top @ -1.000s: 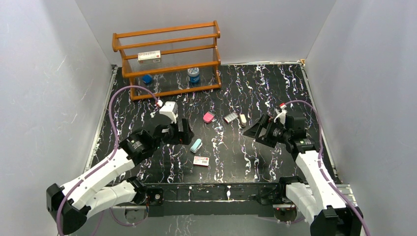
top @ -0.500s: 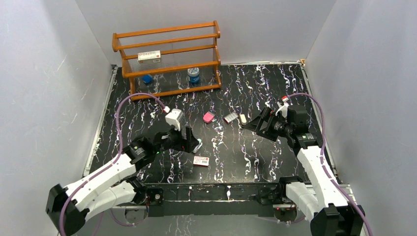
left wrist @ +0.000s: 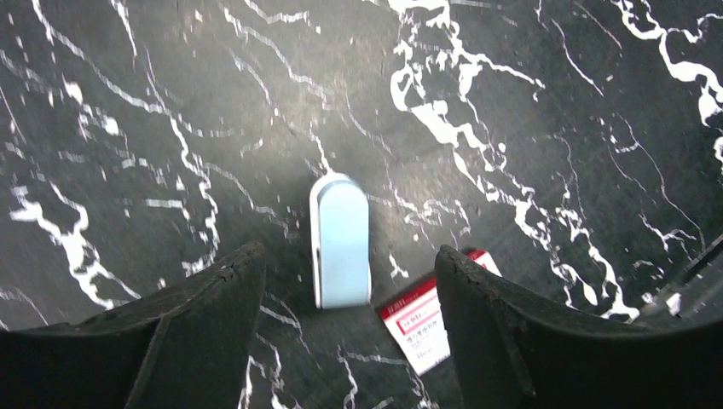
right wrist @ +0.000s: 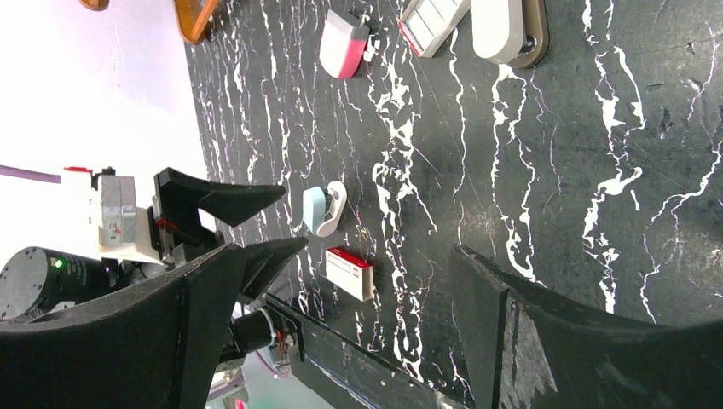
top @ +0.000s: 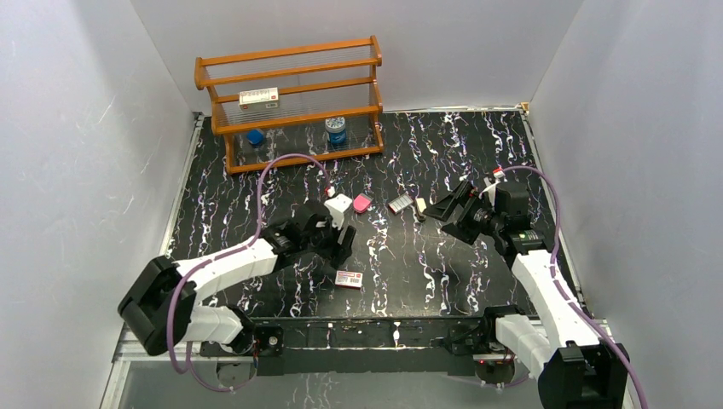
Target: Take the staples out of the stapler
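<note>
Black marbled table (top: 477, 145): bears every item listed; both arms are mounted at its near edge.
Wooden rack (top: 290, 64): far left corner, well apart from the work.
Left gripper (top: 343, 244): jaws spread wide and holding nothing; hangs directly over the stapler, pointing down at the table.
Stapler (left wrist: 341, 243): light blue, lying flat on the table left of centre. In the left wrist view it sits between the two fingers (left wrist: 205, 315) and touches neither. In the overhead view it is hidden beneath the gripper.
Stapler axis: the long axis runs away from the wrist, rounded end farthest. The fingers stand on either side of its narrow width, so closing would squeeze it across the short way.
White box with red label (left wrist: 424, 319): just beside the stapler's near right corner; whether they touch cannot be told. It lies close to one finger's way down, a likely snag.
Pink block (top: 361, 203): behind the stapler, apart from it.
Grey and cream pieces (top: 399, 204): right of the pink block, near the right gripper.
Right gripper (top: 445, 207): jaws apart, empty; right of centre, well apart from the stapler.
Nearer arm: the left, plainly.
Next move, as judged: a straight descent and a close; no sideways correction looks needed.
</note>
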